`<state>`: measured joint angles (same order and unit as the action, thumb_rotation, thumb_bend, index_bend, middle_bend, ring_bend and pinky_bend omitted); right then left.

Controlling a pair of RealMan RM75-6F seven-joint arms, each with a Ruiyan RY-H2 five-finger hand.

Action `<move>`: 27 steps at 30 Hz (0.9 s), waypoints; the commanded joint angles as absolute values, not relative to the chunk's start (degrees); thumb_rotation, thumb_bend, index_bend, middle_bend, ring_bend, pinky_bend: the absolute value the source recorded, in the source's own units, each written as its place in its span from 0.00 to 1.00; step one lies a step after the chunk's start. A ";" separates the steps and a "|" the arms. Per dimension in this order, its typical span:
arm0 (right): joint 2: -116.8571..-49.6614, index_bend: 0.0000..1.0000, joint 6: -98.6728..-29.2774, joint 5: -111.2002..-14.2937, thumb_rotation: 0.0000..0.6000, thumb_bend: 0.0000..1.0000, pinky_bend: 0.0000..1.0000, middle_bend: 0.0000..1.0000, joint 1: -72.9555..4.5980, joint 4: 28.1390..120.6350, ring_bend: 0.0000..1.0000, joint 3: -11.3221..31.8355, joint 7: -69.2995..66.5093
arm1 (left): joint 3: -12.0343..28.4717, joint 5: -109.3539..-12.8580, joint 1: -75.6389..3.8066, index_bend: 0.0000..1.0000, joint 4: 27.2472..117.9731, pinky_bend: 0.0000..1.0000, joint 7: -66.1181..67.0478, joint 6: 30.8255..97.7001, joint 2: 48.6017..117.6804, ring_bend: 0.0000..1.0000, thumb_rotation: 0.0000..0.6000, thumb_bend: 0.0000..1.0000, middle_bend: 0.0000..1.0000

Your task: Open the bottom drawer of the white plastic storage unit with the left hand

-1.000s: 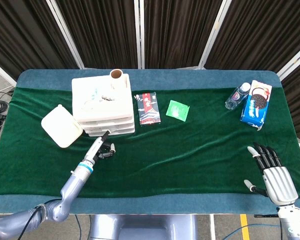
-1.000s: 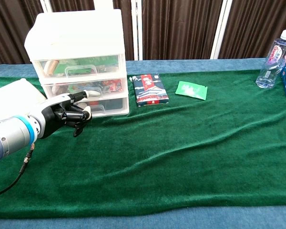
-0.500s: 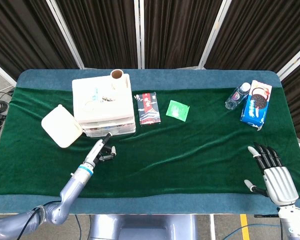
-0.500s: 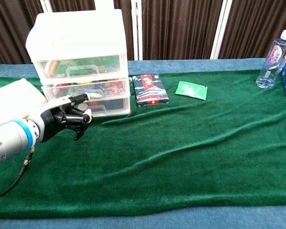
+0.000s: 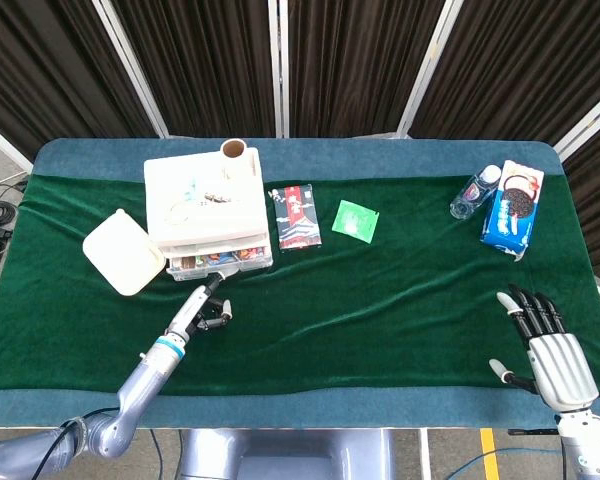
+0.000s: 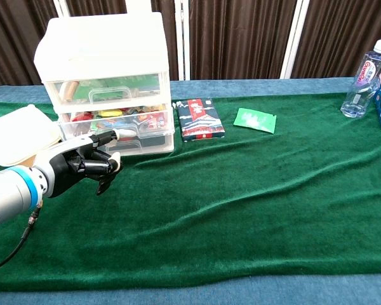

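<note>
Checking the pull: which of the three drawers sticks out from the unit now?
The middle drawer, not the bottom drawer; the left hand has a finger at its handle, and the top drawer sits flush.

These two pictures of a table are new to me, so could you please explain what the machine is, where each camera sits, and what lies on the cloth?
It is a two-armed robot with human-like hands, steered by a person. One picture looks down from its head, the other looks forward from its chest.

The left hand reaches to the front of a white plastic storage unit with three drawers. One fingertip sits at the handle of a lower drawer; I cannot tell if it hooks it. In the head view a drawer sticks out a little at the bottom of the unit. The right hand hovers above the table, open, holding nothing.

Also on the green cloth: a white lidded box, a dark packet, a green packet, a water bottle and a blue biscuit box.
</note>
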<state>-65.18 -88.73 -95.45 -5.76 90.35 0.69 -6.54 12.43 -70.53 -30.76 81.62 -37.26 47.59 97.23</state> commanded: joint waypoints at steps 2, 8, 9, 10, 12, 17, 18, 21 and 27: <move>-65.21 0.03 -88.77 -95.45 1.00 0.09 0.00 0.00 -5.75 90.33 0.00 0.71 -6.47 | 12.20 -71.09 -30.49 0.15 81.58 0.74 -37.66 48.20 97.15 0.76 1.00 0.76 0.86; -65.23 0.03 -88.64 -95.38 1.00 0.09 0.00 0.00 -5.77 90.30 0.00 0.71 -6.40 | 12.07 -71.69 -30.03 0.10 81.44 0.74 -38.86 49.05 96.80 0.76 1.00 0.76 0.86; -65.24 0.03 -88.64 -95.39 1.00 0.09 0.00 0.00 -5.76 90.30 0.00 0.69 -6.36 | 11.98 -71.82 -29.86 0.09 81.49 0.74 -39.16 49.22 96.63 0.76 1.00 0.76 0.86; -65.26 0.03 -88.64 -95.38 1.00 0.09 0.00 0.00 -5.76 90.32 0.00 0.70 -6.33 | 11.87 -71.95 -29.75 0.09 81.53 0.74 -39.38 49.31 96.49 0.76 1.00 0.76 0.86; -65.28 0.03 -88.58 -95.31 1.00 0.09 0.00 0.00 -5.77 90.31 0.00 0.73 -6.28 | 11.64 -72.27 -29.52 0.08 81.62 0.74 -39.88 49.50 96.22 0.76 1.00 0.76 0.86; -65.44 0.03 -88.57 -95.40 1.00 0.09 0.00 0.00 -5.76 90.23 0.00 0.67 -6.00 | 10.37 -73.76 -28.59 0.07 81.47 0.74 -41.75 50.18 95.44 0.76 1.00 0.76 0.86; -65.44 0.03 -88.56 -95.39 1.00 0.09 0.00 0.00 -5.75 90.25 0.00 0.66 -5.95 | 9.72 -74.67 -28.11 0.07 81.61 0.74 -42.03 50.94 95.23 0.76 1.00 0.76 0.86; -65.50 0.03 -88.47 -95.33 1.00 0.09 0.00 0.00 -5.79 90.24 0.00 0.69 -5.84 | 8.21 -76.65 -27.28 0.07 81.85 0.74 -41.99 52.46 94.96 0.76 1.00 0.76 0.86; -65.58 0.03 -88.03 -94.98 1.00 0.09 0.00 0.00 -5.86 90.21 0.00 0.68 -5.74 | 3.97 -80.23 -24.19 0.08 83.91 0.73 -34.43 58.48 94.60 0.76 1.00 0.76 0.86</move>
<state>-65.58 -88.04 -94.99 -5.85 90.21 0.68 -5.74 5.63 -79.09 -25.87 82.76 -39.11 55.36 94.76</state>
